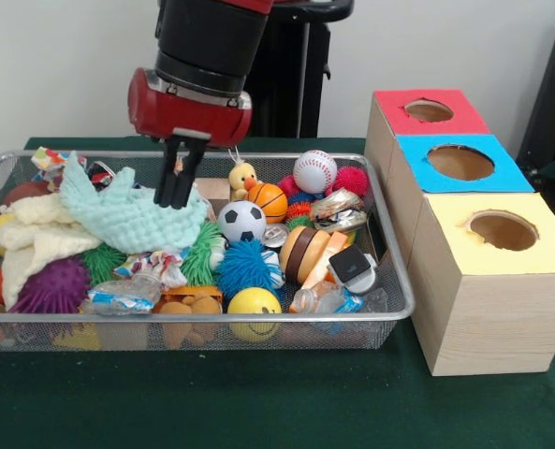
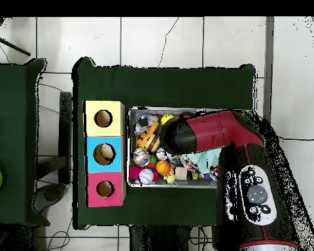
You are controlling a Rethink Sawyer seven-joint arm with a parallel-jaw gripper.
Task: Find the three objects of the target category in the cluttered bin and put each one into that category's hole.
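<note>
The wire mesh bin (image 1: 394, 281) is full of toys and cloths. One dented clear bottle with a blue-and-white label (image 1: 120, 296) lies at the front left, by the purple spiky ball. A second bottle (image 1: 331, 300) lies at the front right corner. A third bottle does not show. My gripper (image 1: 177, 198) hangs over the left-middle of the bin, its fingers close together, tips above a mint green cloth (image 1: 132, 217). It is far from both bottles. In the overhead view the arm (image 2: 205, 134) hides the gripper and much of the bin (image 2: 135, 112).
Three wooden boxes stand right of the bin, each with a round hole: red top (image 1: 445, 126) farthest, blue top (image 1: 502, 173) in the middle, yellow top (image 1: 548, 248) nearest. Crumpled silver foil packets (image 1: 338, 210), balls, a yellow duck and a cream cloth (image 1: 29, 245) crowd the bin.
</note>
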